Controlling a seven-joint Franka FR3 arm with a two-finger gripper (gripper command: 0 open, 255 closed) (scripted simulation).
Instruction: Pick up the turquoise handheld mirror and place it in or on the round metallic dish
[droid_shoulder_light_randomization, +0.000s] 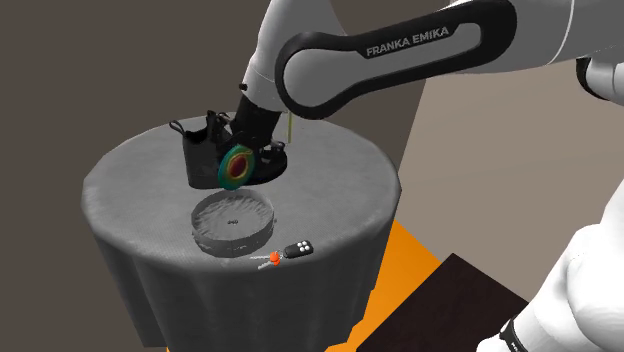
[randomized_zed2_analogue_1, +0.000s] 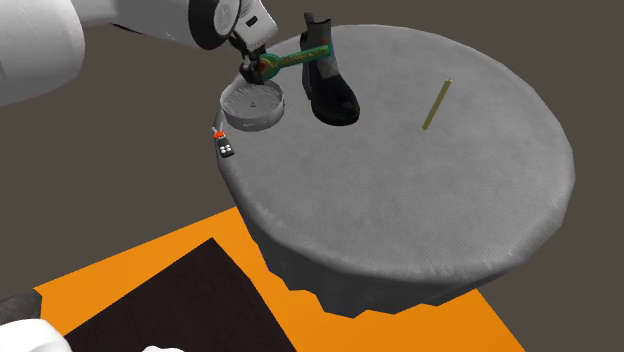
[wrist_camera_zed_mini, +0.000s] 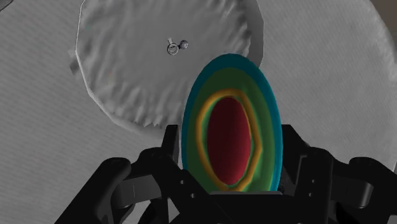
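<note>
The handheld mirror (wrist_camera_zed_mini: 232, 133) has a turquoise oval rim, a green and orange ring and a dark red middle. My gripper (wrist_camera_zed_mini: 230, 167) is shut on it, one black finger on each side of the oval. In the shoulder view the mirror (droid_shoulder_light_randomization: 237, 166) hangs tilted above the table, just behind the round grey dish (droid_shoulder_light_randomization: 232, 220) and in front of a black boot (droid_shoulder_light_randomization: 200, 152). From the second exterior view the gripper (randomized_zed2_analogue_1: 252, 62) holds the mirror's head, and the green handle (randomized_zed2_analogue_1: 292, 59) points towards the boot. The dish (randomized_zed2_analogue_1: 253, 102) lies right below. Its crinkled rim (wrist_camera_zed_mini: 95, 95) shows ahead of the fingers.
The round table (droid_shoulder_light_randomization: 330, 180) wears a grey cloth. A black boot (randomized_zed2_analogue_1: 330, 85) stands close behind the mirror. A black key fob (droid_shoulder_light_randomization: 298, 249) with a red tag lies near the table's edge by the dish. An olive stick (randomized_zed2_analogue_1: 436, 103) lies far across the table.
</note>
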